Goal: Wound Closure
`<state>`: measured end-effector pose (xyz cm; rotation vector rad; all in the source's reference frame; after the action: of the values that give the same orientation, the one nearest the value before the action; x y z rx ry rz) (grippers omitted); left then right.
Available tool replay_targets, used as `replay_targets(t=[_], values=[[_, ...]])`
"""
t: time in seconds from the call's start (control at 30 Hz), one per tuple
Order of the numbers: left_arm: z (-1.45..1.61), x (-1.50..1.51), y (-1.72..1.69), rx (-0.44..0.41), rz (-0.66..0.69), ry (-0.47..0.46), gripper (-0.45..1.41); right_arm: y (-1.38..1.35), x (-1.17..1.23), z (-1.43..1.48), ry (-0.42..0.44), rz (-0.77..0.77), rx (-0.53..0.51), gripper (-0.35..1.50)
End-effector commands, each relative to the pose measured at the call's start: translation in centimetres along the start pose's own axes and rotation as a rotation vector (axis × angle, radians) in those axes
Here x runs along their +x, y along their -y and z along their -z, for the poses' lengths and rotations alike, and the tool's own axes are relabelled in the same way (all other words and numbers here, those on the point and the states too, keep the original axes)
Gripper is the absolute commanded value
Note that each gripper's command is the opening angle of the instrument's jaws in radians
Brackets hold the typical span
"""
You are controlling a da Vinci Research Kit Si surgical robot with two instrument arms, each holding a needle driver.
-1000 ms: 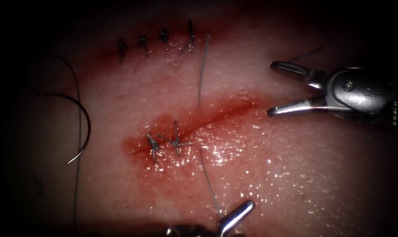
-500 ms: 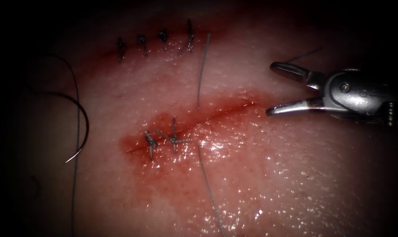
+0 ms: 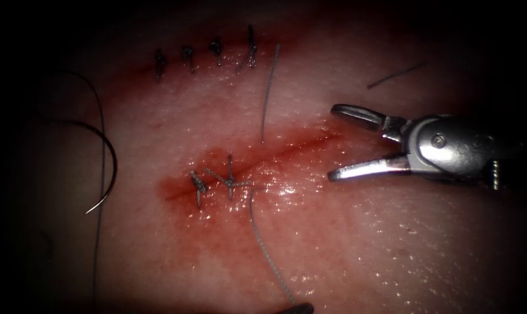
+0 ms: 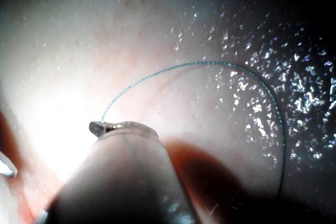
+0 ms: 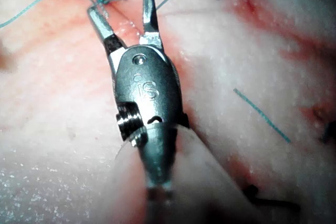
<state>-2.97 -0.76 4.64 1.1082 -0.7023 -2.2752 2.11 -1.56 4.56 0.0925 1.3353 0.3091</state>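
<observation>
Looking over the tissue (image 3: 391,250), I judge the closure part done: the cut (image 3: 287,152) across the middle of the frame carries two knotted stitches (image 3: 217,185) at its left end, while its right stretch lies unstitched. An upper row of stitches (image 3: 205,58) looks finished. My right tool (image 3: 339,141), at right of centre, has its jaws spread and holds nothing. My left tool (image 4: 105,127) is clenched on the thread (image 3: 263,250), which runs from the tissue just right of the second knot to the bottom edge. The needle (image 3: 103,168) lies free at far left, outside the tissue.
</observation>
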Motion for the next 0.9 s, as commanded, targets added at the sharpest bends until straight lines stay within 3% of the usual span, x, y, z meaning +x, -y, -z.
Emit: replay_targets(t=[0.03, 0.4, 0.7, 0.9], values=[[-0.04, 0.02, -0.04, 0.003, 0.007, -0.001, -0.45, 0.06, -0.05, -0.17, -0.008, 0.032, 0.019, 1.28], [0.14, -0.13, 0.17, -0.006, -0.018, 0.043, -0.45, 0.21, 0.02, -0.49, -0.079, 0.299, 0.125, 1.26], [0.13, -0.19, 0.17, -0.006, -0.023, 0.046, -0.45, 0.34, 0.1, -0.83, -0.123, 0.37, 0.126, 1.31], [0.16, -0.2, 0.18, -0.007, -0.021, 0.047, -0.45, 0.49, 0.06, -1.02, -0.127, 0.416, 0.191, 1.3]])
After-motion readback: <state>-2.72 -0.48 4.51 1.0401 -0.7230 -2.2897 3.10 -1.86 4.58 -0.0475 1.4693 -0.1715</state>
